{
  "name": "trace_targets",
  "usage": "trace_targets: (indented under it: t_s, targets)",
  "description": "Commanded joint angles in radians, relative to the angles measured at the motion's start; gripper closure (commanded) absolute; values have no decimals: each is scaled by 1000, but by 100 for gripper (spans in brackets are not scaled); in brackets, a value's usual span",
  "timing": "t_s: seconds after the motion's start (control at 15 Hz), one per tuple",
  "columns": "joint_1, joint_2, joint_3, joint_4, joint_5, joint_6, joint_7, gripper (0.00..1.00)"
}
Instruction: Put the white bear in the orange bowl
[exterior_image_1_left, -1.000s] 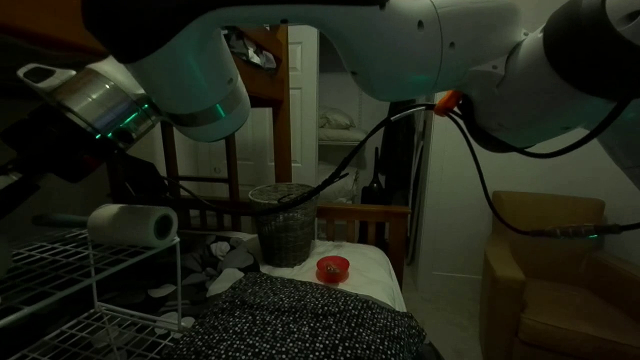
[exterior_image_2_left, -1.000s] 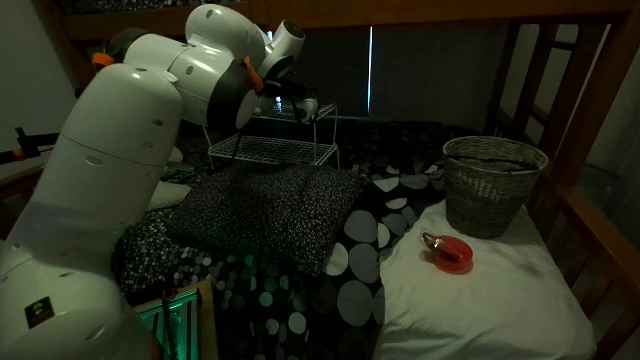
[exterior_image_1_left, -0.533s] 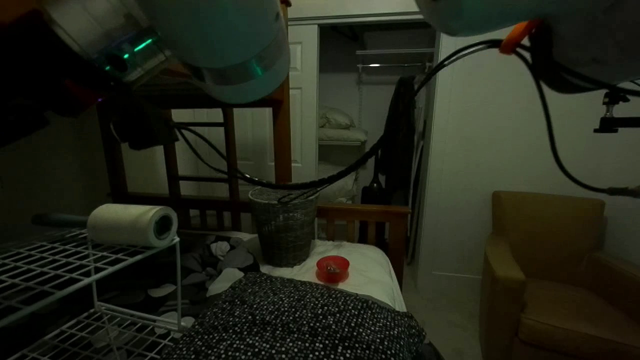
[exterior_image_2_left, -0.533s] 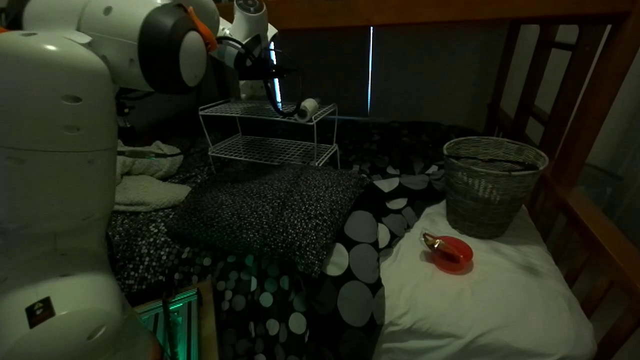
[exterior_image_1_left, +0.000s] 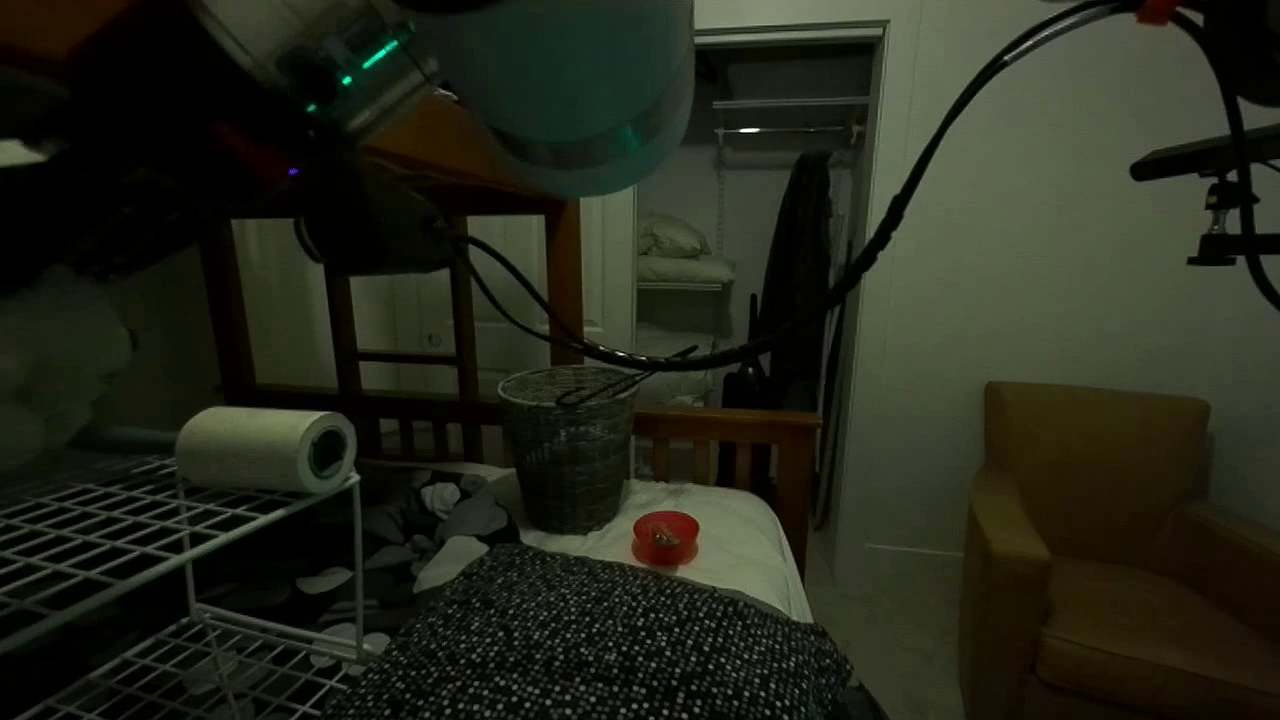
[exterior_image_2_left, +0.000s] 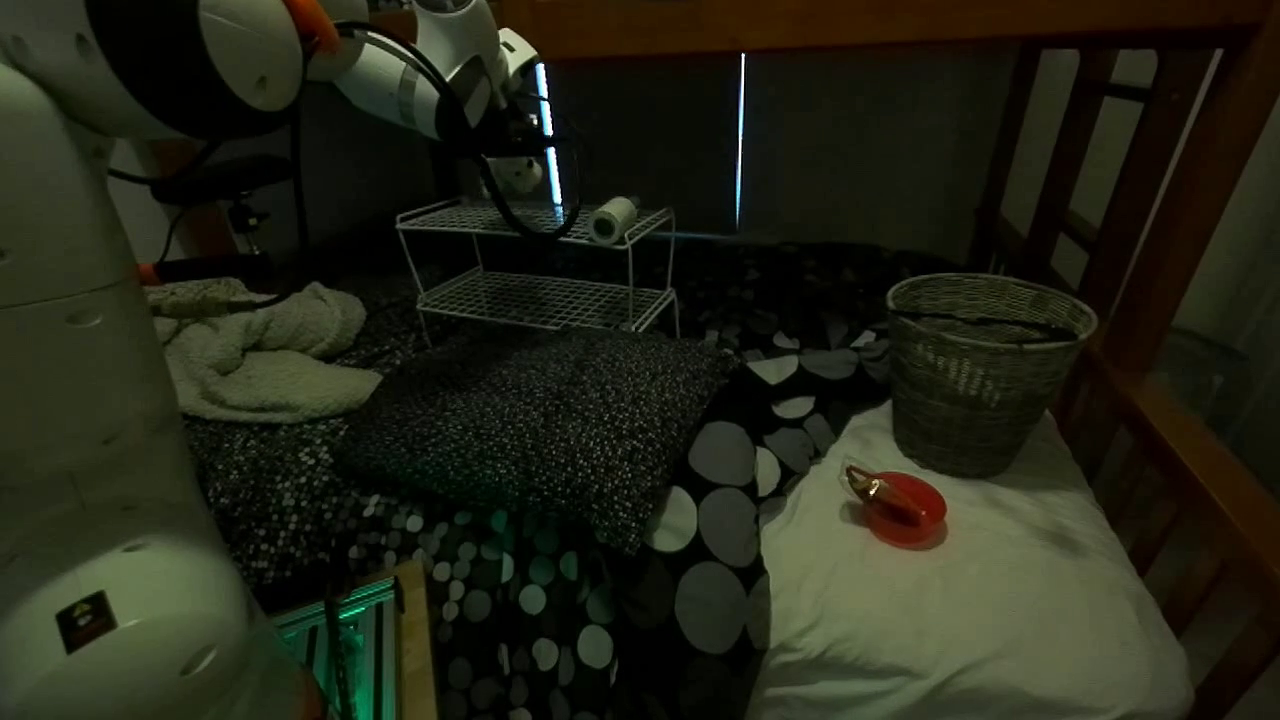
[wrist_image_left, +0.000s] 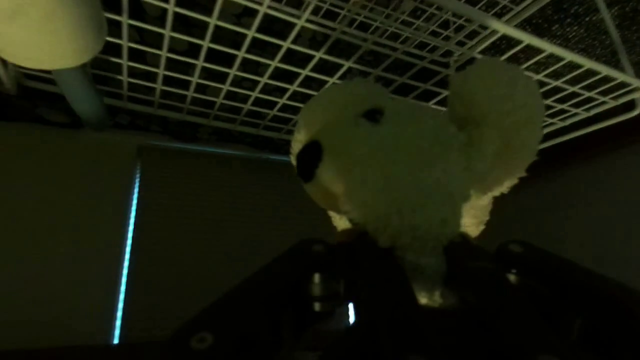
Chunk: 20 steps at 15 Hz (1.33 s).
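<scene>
A white wire rack (exterior_image_2_left: 545, 302) stands well apart from the woven bin (exterior_image_2_left: 980, 400). The claw (wrist_image_left: 417, 260), dim in the wrist view, holds the white bear (wrist_image_left: 405, 165) pinched over the rack. The orange bowl (exterior_image_2_left: 908, 536) sits just beside the bin, a glossy packet (exterior_image_2_left: 882, 491) leaning over its rim.

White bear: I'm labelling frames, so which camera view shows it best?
The wrist view: the white bear is large there, dark eye and nose visible. In an exterior view the bear is tiny; in an exterior view the bear is dim, cut off by the picture's edge.
</scene>
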Motion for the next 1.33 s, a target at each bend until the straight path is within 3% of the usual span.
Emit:
trace_targets:
  t_s: [0.0, 0.47, 0.53, 0.73, 0.8, 0.87, 1.0, 1.07, 1.2, 1.27]
  targets:
    - [-26, -205, -57, -227, 3, 95, 156, 96]
    - [-55, -546, -134, -572, -73, 214, 528, 96]
    - [-16, -397, -151, -427, -96, 184, 454, 82]
    - [-28, -505, -159, -532, -98, 195, 520, 82]
    - [-134, -507, -83, -521, -110, 184, 536, 96]
    - [-216, -534, -59, -540, -131, 198, 592, 96]
    - [-259, -581, -115, -590, -119, 192, 595, 96]
    - [-250, -595, -173, -619, -145, 198, 620, 96]
    - [-313, -593, -228, -649, -159, 210, 620, 96]
    - [-373, -597, -225, -655, -134, 200, 602, 96]
